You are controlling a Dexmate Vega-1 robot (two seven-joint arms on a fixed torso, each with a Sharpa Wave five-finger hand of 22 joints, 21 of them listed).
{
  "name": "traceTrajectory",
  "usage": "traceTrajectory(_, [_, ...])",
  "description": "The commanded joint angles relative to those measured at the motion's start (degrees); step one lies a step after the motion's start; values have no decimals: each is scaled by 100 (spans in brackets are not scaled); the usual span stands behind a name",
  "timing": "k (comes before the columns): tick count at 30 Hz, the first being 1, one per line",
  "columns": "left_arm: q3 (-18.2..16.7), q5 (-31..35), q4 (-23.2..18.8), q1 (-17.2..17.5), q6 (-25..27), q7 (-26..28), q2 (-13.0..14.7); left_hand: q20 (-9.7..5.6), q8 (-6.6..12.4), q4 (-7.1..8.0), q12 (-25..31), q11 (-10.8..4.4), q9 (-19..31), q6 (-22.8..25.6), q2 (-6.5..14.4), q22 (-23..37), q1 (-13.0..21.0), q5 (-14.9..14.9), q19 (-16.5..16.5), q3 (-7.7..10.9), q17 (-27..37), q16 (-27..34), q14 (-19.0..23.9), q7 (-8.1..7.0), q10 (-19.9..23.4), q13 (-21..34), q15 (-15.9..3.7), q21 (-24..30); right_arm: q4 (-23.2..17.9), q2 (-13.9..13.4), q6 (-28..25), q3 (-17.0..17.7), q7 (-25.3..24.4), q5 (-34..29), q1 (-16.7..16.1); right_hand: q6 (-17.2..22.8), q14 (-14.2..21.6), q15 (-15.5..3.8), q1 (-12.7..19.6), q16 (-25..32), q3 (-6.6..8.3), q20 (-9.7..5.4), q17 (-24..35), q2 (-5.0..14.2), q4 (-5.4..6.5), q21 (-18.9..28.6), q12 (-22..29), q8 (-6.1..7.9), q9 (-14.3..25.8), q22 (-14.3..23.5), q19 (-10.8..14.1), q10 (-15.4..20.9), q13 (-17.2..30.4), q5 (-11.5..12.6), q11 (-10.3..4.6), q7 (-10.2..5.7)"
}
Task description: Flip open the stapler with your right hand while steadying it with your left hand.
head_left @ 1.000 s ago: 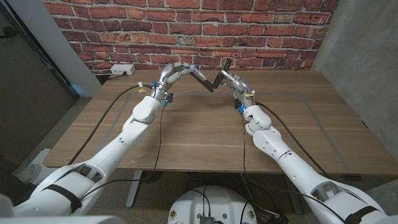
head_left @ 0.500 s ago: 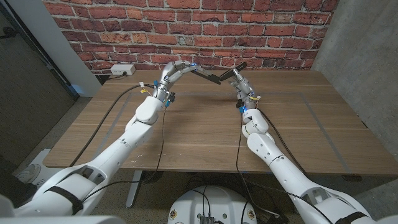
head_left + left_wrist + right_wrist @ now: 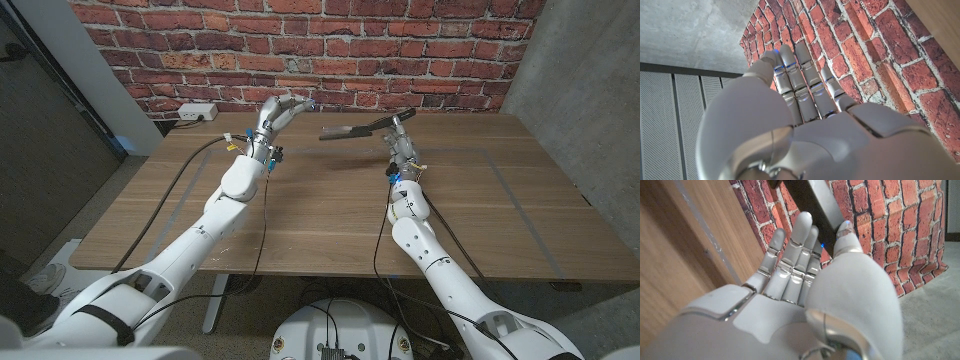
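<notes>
Now the left hand (image 3: 279,111) is up near the brick wall (image 3: 420,60) with fingers (image 3: 800,75) curled, holding nothing. Beside it, the right hand (image 3: 400,132) holds the black stapler (image 3: 355,128) out above the table (image 3: 330,210), open wood all around.

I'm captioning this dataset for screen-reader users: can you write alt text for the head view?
The robot's right hand holds a dark stapler, swung open nearly flat, in the air above the far side of a wooden table. Its left hand is raised apart from the stapler, fingers curled and holding nothing. A red brick wall stands behind the table.
</notes>
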Motion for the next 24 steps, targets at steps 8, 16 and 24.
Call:
traceTrajectory(8, [-45, 127, -272, 171, 83, 185, 68, -44, -6, 28, -30, -222, 25, 237, -29, 4, 5, -27, -18, -9, 28, -48, 77, 123, 133, 52, -637, 54, -321, 315, 28, 40, -691, 162, -233, 493, 21, -191, 354, -39, -20, -575, 25, 451, 15, 94, -27, -33, 53, -76, -34, 833, 46, 27, -486, -399])
traceTrajectory(16, [-67, 122, -314, 206, 96, 196, 93, -39, -24, 32, -40, -205, 26, 265, -39, -2, 11, -29, -28, -16, 48, -63, 95, 111, 146, 65, -639, 85, -348, 294, 61, 23, -682, 128, -238, 502, 29, -191, 360, -73, -23, -575, 26, 447, 11, 144, -56, -42, 63, -151, -55, 837, 51, 28, -481, -392])
traceTrajectory(24, [-87, 104, -362, 244, 118, 196, 122, -35, -40, 39, -44, -220, 27, 278, -43, -6, 11, -30, -35, -21, 60, -83, 98, 114, 182, 65, -638, 110, -390, 274, 103, 22, -638, 125, -254, 504, 45, -192, 359, -98, -28, -577, 43, 445, 12, 204, -81, -57, 72, -234, -65, 857, 59, 35, -477, -387])
